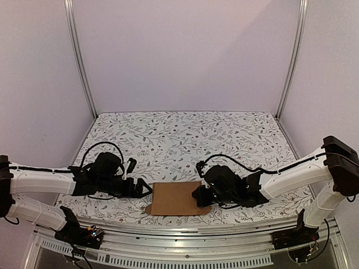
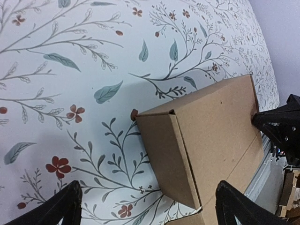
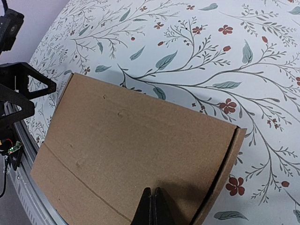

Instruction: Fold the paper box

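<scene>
The paper box (image 1: 176, 198) is plain brown cardboard, folded into a low closed box near the table's front edge. My left gripper (image 1: 144, 189) is at its left end. In the left wrist view the fingers (image 2: 63, 208) are spread wide open, with the box's left corner (image 2: 211, 126) between them and nothing held. My right gripper (image 1: 201, 196) is at the box's right end. In the right wrist view its fingers (image 3: 152, 206) are shut together, with their tips on the box's lid (image 3: 131, 145), near the right side wall.
The table has a white floral cloth (image 1: 185, 134). A metal rail (image 1: 185, 232) runs along the near edge just in front of the box. White walls and two aluminium posts (image 1: 81, 61) enclose the back and sides.
</scene>
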Motion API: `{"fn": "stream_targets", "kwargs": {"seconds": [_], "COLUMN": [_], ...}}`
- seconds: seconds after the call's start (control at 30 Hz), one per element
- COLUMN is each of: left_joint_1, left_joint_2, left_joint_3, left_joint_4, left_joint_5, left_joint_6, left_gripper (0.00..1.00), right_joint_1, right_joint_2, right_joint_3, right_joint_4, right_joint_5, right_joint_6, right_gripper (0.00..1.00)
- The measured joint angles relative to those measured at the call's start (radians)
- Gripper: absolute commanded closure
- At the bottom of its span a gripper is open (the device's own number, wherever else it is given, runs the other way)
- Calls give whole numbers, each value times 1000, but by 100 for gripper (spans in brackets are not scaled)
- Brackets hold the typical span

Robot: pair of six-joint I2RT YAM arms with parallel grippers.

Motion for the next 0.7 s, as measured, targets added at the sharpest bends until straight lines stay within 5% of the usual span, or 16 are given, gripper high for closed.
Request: {"fn": "stream_targets", "kwargs": {"seconds": [0.23,0.7], "left_joint_1": [10,14], "left_joint_2": [146,277], "left_joint_3": [0,39], "left_joint_4": [124,239], "left_joint_5": [99,193], "left_joint_6": [-53,-90], "left_gripper": [18,69], "right_joint_1": [0,0], "right_joint_2": [0,-22], "right_joint_3": [0,0], "right_joint_4": [-1,-35], "right_joint_5": [0,0], "right_joint_6": [0,-5], "right_gripper": [99,96]}}
